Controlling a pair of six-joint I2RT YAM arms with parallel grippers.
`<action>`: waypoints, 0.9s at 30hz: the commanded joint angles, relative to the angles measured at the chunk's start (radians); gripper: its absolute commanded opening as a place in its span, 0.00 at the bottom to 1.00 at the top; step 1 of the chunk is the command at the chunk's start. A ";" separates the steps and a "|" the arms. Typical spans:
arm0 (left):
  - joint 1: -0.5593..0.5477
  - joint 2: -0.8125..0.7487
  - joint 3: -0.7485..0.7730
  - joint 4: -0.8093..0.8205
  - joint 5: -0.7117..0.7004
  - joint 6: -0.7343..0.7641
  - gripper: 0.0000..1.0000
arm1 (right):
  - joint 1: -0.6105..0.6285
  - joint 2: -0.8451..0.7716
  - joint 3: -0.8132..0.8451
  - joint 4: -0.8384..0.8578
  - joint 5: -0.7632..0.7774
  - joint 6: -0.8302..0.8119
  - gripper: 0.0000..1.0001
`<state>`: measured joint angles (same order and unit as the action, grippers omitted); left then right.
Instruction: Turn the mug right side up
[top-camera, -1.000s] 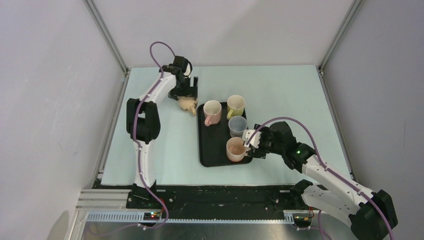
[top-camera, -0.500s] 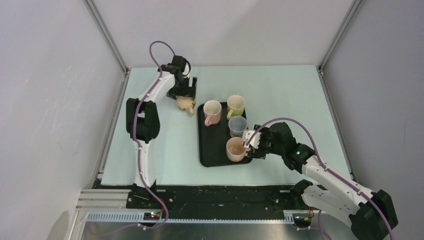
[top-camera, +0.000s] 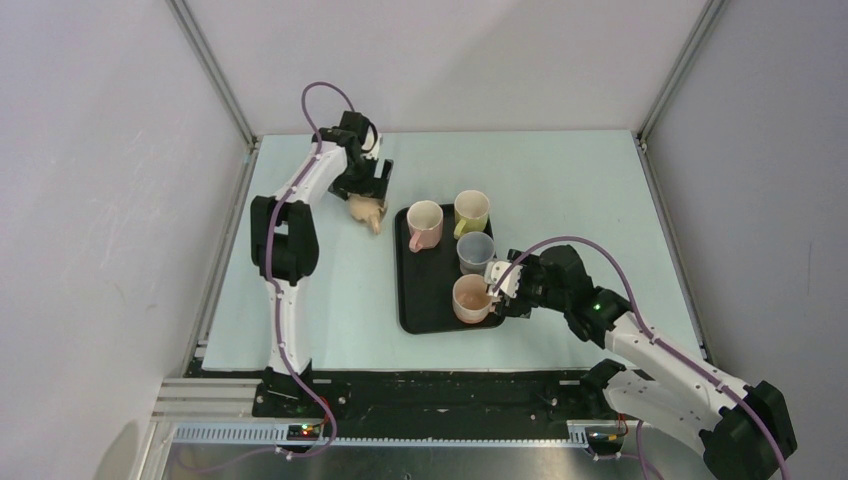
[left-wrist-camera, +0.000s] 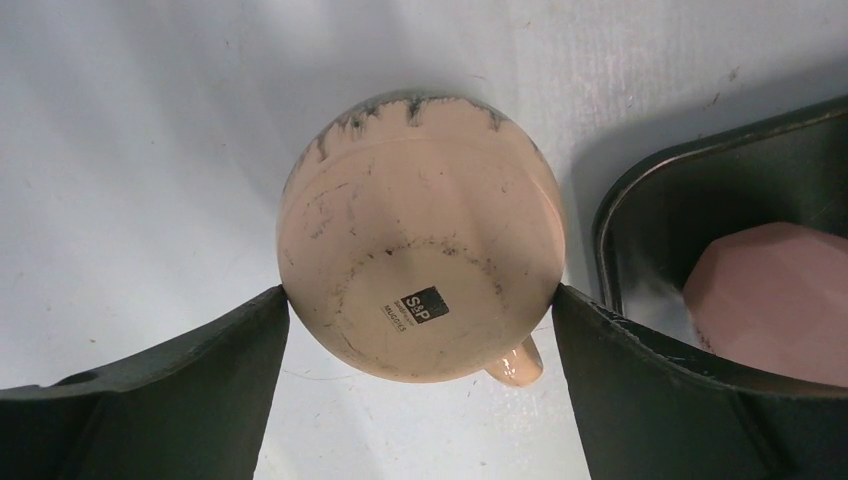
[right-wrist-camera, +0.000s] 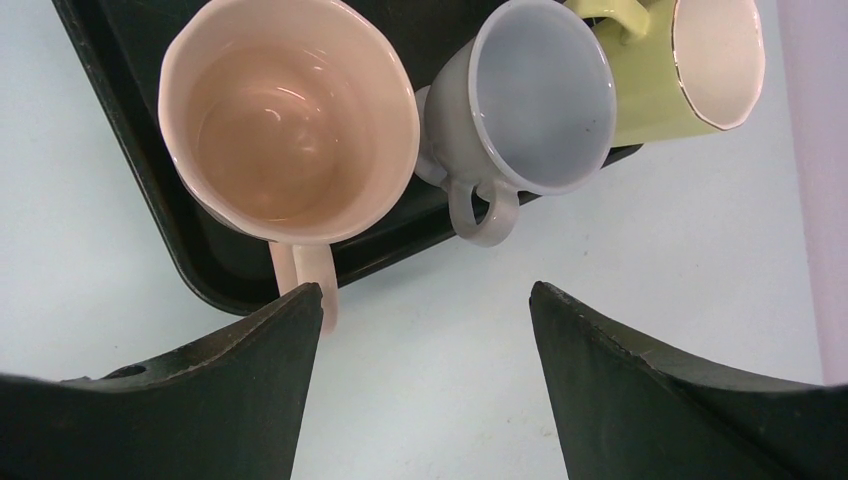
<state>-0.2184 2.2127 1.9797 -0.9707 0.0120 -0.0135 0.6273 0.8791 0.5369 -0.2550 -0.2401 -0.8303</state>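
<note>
- My left gripper (left-wrist-camera: 418, 298) was fully open around the tan mug (left-wrist-camera: 420, 230), with one finger (left-wrist-camera: 200, 380) pressed against each side of its rounded body.
- The tan mug was turned bottom-up toward my left wrist camera. I looked straight onto its scuffed base, which had a small black printed mark. Its handle stuck out at the lower edge of that view.
- Seen from above, the tan mug was over the far left part of the table (top-camera: 560, 180). It was outside the black tray (top-camera: 420, 305), just off the tray's far left corner.
- I could not tell whether the mug's rim touched the table or hung just above it.
- In my left wrist view the tray's rounded corner lay just right of the tan mug, with the pink mug (left-wrist-camera: 770, 300) inside it.
- My right gripper (right-wrist-camera: 425, 290) was spread wide with nothing between its fingers. It hovered over the table at the near right edge of the tray.
- Just beyond those fingers stood the peach mug (right-wrist-camera: 290, 120), mouth up in the tray's near right corner. Its handle reached out over the tray's rim toward my right gripper.
- Next to the peach mug, on its far side, was the grey mug (right-wrist-camera: 540, 95), also mouth up, with its handle over the same rim.
- The yellow mug (right-wrist-camera: 690, 60) stood past the grey one at the tray's far end, side by side with the pink mug, and both were mouth up.
</note>
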 joint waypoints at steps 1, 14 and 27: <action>0.014 0.075 -0.032 -0.185 -0.021 0.069 1.00 | 0.010 -0.017 -0.006 0.043 0.006 0.014 0.81; 0.020 0.087 0.008 -0.198 0.094 0.103 0.72 | 0.009 -0.021 -0.006 0.042 0.002 0.018 0.81; 0.035 -0.036 0.030 -0.161 0.244 0.138 0.53 | 0.015 -0.018 -0.015 0.055 0.008 0.011 0.81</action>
<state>-0.1875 2.2211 2.0247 -1.0737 0.1432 0.1074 0.6373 0.8722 0.5236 -0.2447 -0.2398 -0.8272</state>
